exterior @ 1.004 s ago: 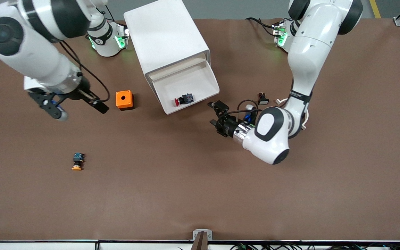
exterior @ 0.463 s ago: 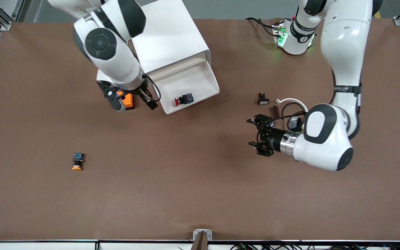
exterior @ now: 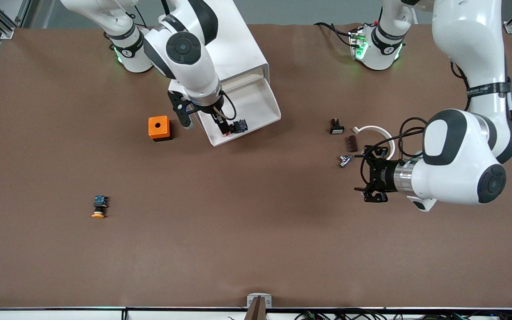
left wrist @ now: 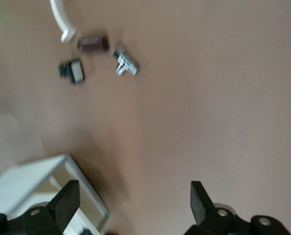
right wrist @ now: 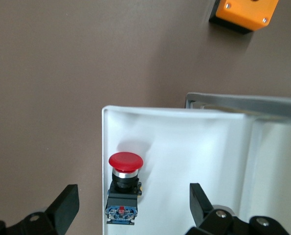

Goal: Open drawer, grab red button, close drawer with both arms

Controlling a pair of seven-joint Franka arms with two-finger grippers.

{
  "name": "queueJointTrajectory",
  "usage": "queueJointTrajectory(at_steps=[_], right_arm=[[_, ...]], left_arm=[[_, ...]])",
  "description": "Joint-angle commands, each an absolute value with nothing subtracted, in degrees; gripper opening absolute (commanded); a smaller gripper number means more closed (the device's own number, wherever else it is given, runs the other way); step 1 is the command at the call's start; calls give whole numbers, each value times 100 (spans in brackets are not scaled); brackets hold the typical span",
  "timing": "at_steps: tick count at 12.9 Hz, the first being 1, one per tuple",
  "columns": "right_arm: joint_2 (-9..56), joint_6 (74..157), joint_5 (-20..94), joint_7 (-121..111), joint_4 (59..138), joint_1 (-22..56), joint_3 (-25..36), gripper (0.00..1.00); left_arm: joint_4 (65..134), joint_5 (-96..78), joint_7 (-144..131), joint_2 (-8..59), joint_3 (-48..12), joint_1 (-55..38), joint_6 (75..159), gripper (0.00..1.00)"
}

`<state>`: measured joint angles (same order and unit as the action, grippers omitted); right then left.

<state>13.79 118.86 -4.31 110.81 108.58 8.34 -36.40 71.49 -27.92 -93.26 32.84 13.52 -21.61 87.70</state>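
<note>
brown tabletop (exterior: 256, 249) | drawer (exterior: 256, 95) open | right pincer (right wrist: 130, 208) wide, empty, over button (right wrist: 124, 186) | left pincer (exterior: 371, 180) wide, empty, waiting | risk: fingertip clips drawer wall, knocking button aside

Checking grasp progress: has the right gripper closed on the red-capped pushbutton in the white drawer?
No: the right gripper is open above the red-capped pushbutton, which lies untouched in the white drawer.

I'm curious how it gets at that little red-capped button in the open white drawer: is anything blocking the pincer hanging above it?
Nothing visible is. The right pincer hangs open over the pulled-out white plastic drawer, and the red-capped pushbutton lies alone on the drawer's bare floor, close to its front wall.
</note>
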Motion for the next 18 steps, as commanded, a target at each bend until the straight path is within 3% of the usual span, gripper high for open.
queueJointTrajectory(at_steps=[1,7,10,15,18], right_arm=[[1835,12242,-1061,11924,10881,966,-3779,100],[2276,12639,-1555,12691,10828,1125,-3920,99],[2276,12595,-1564,12648,10758,1055,-3990,91],[2276,12621,-1573,12639,10767,1072,-4008,57],[2276,12560,-1565,12368,10635,1055,-4025,19]], left_arm=[[7260,-2181,-8335,2893,1433,-2233,8736,99],[7295,-1354,-5473,2524,1424,-2224,8728,100],[7321,-1047,-4572,2260,1398,-2241,8570,100],[7348,-688,-3387,2136,1380,-2259,8481,100],[7356,-194,-2918,2022,1362,-2294,8508,100]])
